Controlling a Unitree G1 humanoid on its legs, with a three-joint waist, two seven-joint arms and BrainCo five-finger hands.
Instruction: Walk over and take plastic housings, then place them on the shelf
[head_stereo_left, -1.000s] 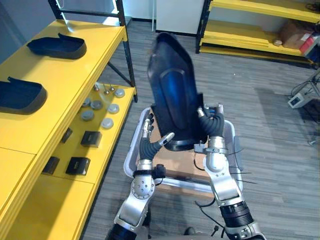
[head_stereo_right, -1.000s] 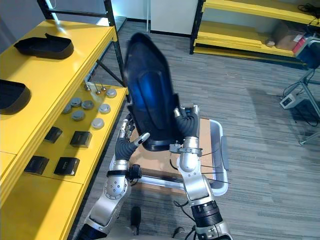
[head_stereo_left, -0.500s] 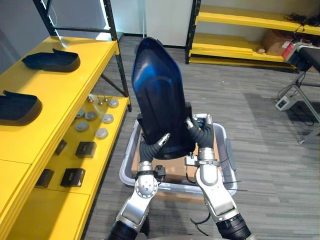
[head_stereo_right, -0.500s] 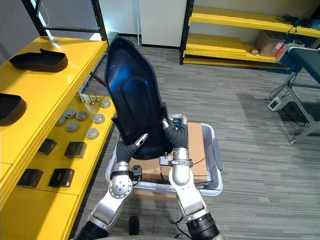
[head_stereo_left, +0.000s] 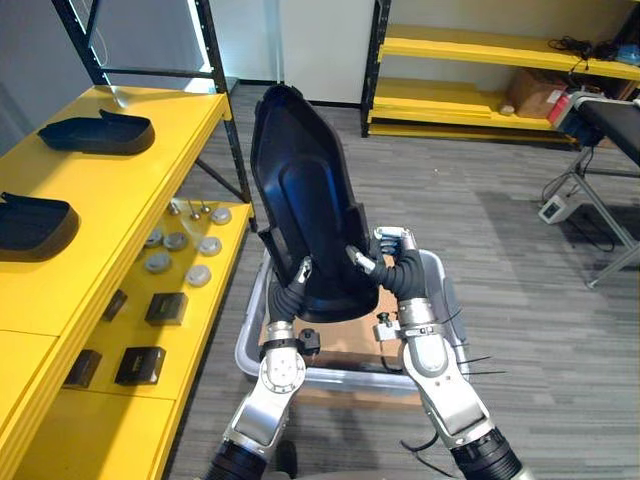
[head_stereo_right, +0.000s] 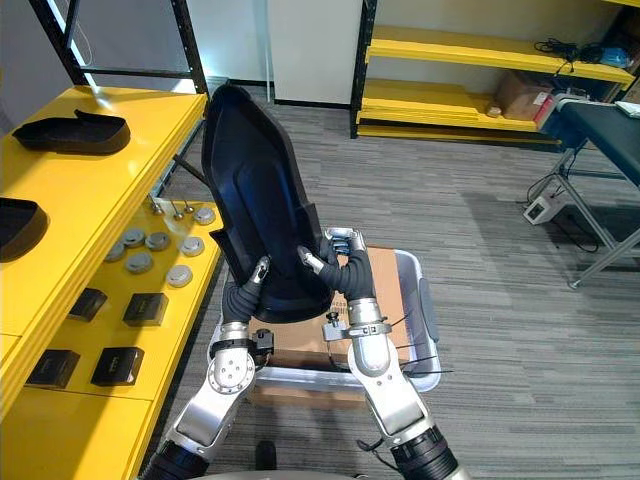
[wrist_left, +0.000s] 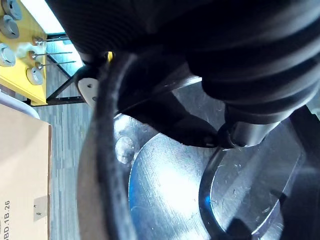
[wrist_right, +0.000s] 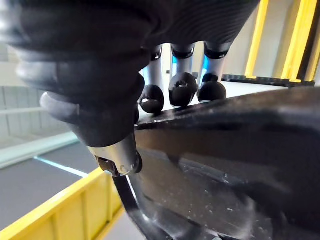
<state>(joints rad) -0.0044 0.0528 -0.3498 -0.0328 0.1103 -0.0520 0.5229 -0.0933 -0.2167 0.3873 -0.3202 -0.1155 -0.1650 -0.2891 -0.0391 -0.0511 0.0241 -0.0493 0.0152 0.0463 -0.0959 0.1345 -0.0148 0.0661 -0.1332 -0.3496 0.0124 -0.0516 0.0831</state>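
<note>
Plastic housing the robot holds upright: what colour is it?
The large moulded plastic housing is glossy dark navy, almost black; left eye view shows it best.

Gripped between left hand (head_stereo_left: 300, 273) and right hand (head_stereo_left: 363, 262), large dark housing (head_stereo_left: 300, 190) raised near black shelf post (head_stereo_left: 228, 130), at the left. Past that post, bare yellow top shelf (head_stereo_left: 140, 170) alongside far housing (head_stereo_left: 95, 132) and near housing (head_stereo_left: 35, 222). Lower shelf (head_stereo_left: 210, 312) crowded with metal discs (head_stereo_left: 198, 275) and black boxes (head_stereo_left: 165, 307). Straight below, grey bin (head_stereo_left: 452, 300) holding cardboard box (head_stereo_left: 345, 338). Rightward, open floor (head_stereo_left: 520, 300).
</note>
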